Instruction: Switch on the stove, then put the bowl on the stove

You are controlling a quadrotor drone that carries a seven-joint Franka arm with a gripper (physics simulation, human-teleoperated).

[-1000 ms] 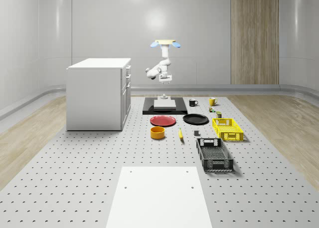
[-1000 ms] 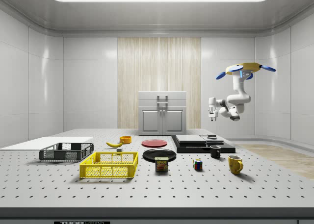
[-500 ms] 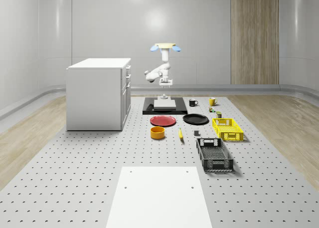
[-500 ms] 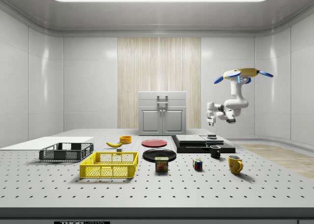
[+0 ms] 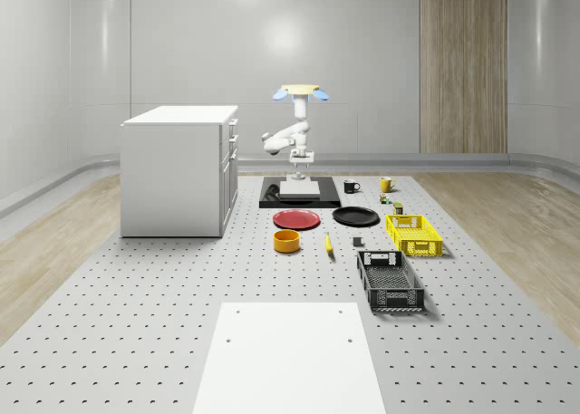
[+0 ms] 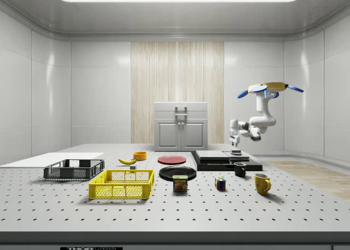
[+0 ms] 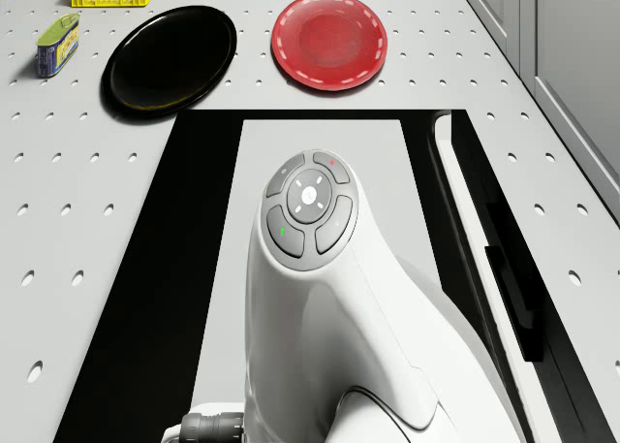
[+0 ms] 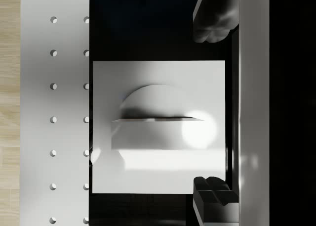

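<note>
Glossy black stove point(image 7: 145, 298), wood-look floor point(image 5: 54, 242)

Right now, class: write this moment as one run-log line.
drone: hovering over stove's far end | claw: open, just above stove switch | bowl: on table, untouched

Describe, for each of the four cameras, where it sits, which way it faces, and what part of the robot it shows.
Whole-scene view: high at the table's near end, facing the hovering drone above the flat black stove.
Side view: low at the table's side; drone, white arm.
Drone view: on the drone, looking down; arm, round red plate.
Wrist view: straight down past the fingers at the stove's square white switch block.
Shared: whole-scene and side views both show the orange bowl.
</note>
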